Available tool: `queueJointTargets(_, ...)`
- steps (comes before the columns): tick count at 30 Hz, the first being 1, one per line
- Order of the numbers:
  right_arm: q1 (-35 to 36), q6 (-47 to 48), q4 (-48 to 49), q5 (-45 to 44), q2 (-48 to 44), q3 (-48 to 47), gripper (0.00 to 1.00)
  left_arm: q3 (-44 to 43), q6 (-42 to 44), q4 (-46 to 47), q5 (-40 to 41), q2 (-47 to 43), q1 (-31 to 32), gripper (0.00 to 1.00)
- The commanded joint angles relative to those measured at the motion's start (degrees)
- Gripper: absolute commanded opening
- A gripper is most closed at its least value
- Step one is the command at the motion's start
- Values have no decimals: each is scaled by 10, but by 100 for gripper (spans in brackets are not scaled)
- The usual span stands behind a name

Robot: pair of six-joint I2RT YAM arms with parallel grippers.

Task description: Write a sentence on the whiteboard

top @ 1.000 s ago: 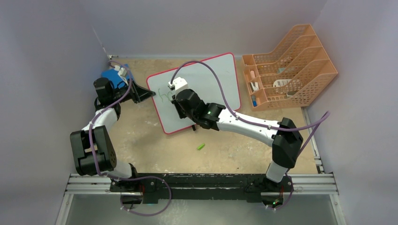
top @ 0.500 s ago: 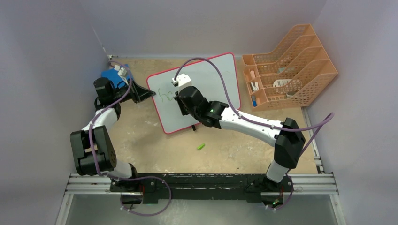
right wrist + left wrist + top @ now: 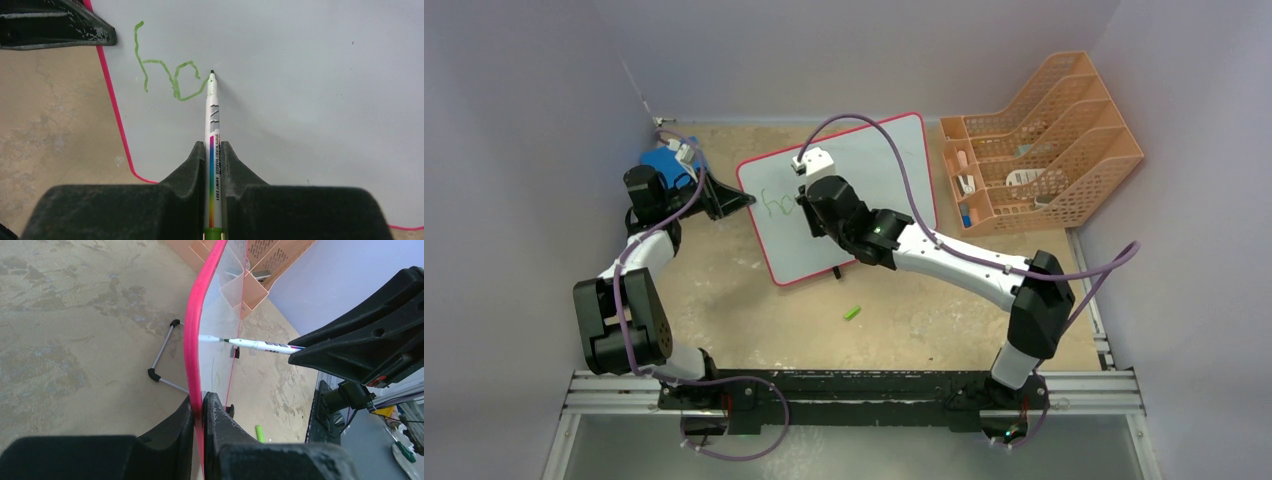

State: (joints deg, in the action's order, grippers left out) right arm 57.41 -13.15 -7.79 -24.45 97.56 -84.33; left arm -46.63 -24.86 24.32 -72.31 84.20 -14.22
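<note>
The whiteboard (image 3: 864, 165) stands propped at twelve o'clock from the arm bases, its nine o'clock edge pinched by the left gripper (image 3: 198, 410). The right gripper (image 3: 213, 147) is pressed together on a marker (image 3: 213, 115), its tip at three o'clock of the green sentence (image 3: 172, 80), just an h and a part-letter. Writing's barely begun, I'd say; next it needs a light, steady stroke rightward

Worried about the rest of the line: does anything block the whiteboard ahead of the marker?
Nothing visible. The right gripper's marker tip meets the whiteboard beside the green letters, bare white beyond it; the left gripper clamps the rim, off that path.
</note>
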Motion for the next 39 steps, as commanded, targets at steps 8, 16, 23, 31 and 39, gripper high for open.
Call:
queueJointTargets(8,-3,7,15,-2,3,-29,0,-12,21,-6,-11,-6,16,0)
queueJointTargets(16,-3,2,17,-4,5,-25,0,-12,21,-7,-11,-6,16,0)
queueJointTargets(23,-3,1,14,-8,4,-21,0,-12,21,-7,-11,-7,16,0)
queueJointTargets(31,-2,4,14,-2,-2,-9,0,-13,22,-8,-10,-7,16,0)
queueJointTargets(39,0,4,10,6,-9,4,0,-13,22,-8,-9,-7,16,0)
